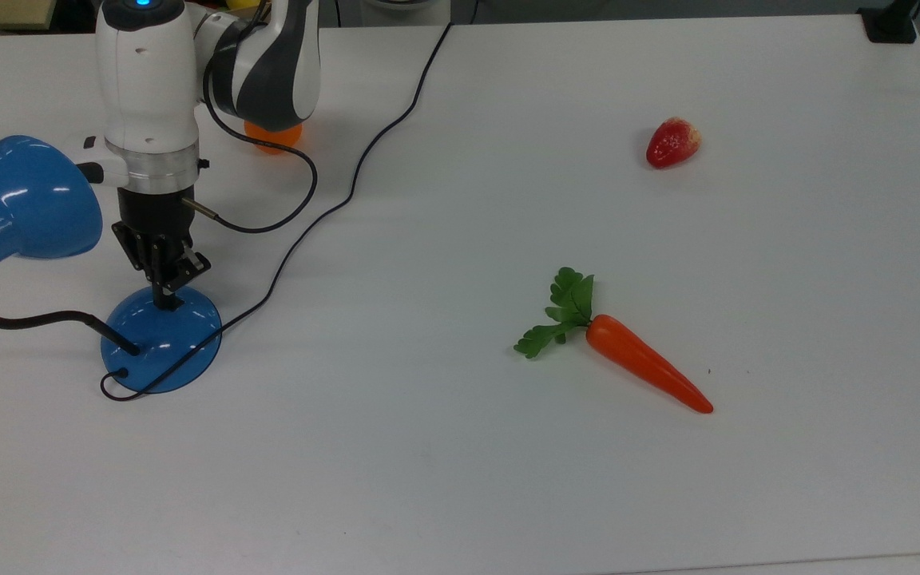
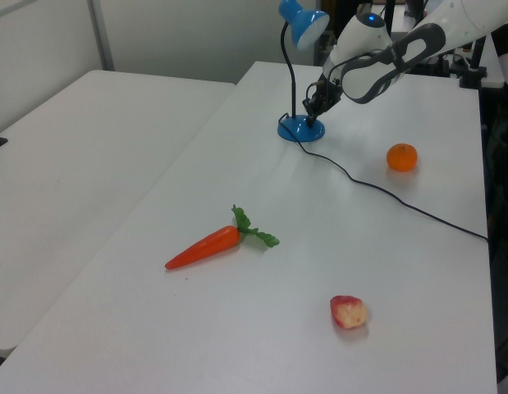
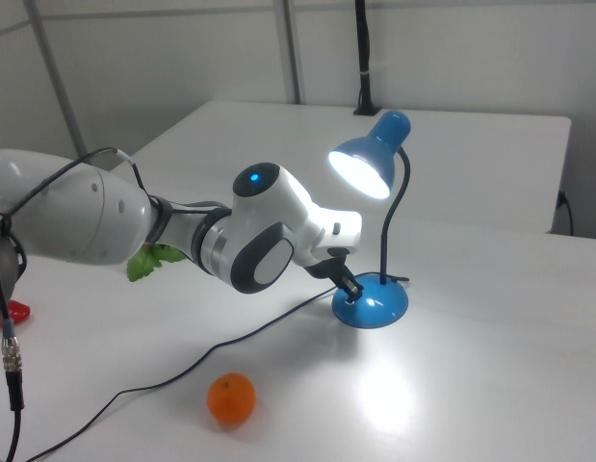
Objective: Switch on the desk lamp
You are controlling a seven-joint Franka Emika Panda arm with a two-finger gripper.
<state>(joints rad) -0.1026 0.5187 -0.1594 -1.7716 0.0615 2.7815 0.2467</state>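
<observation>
Glossy blue desk lamp (image 1: 21, 200) with bell-shaped shade, black bendable neck and round domed base (image 1: 161, 340): stands at the top view's left edge on the white surface (image 1: 508, 479). In the right view the shade (image 3: 363, 166) glows and throws a bright patch on the surface below.

Thin black cord (image 1: 364, 156): runs from the base toward the far edge.

Black two-finger gripper (image 1: 164, 299) on the white arm: tip down on the far part of the base, touching it; the fingers appear closed together.

Round orange fruit (image 3: 230, 399): just beside the arm, near the cord.

Orange plastic carrot with green leaves (image 1: 628, 355): mid-surface, well apart from the lamp.

Red strawberry-like fruit (image 1: 672, 142): far right in the top view.
</observation>
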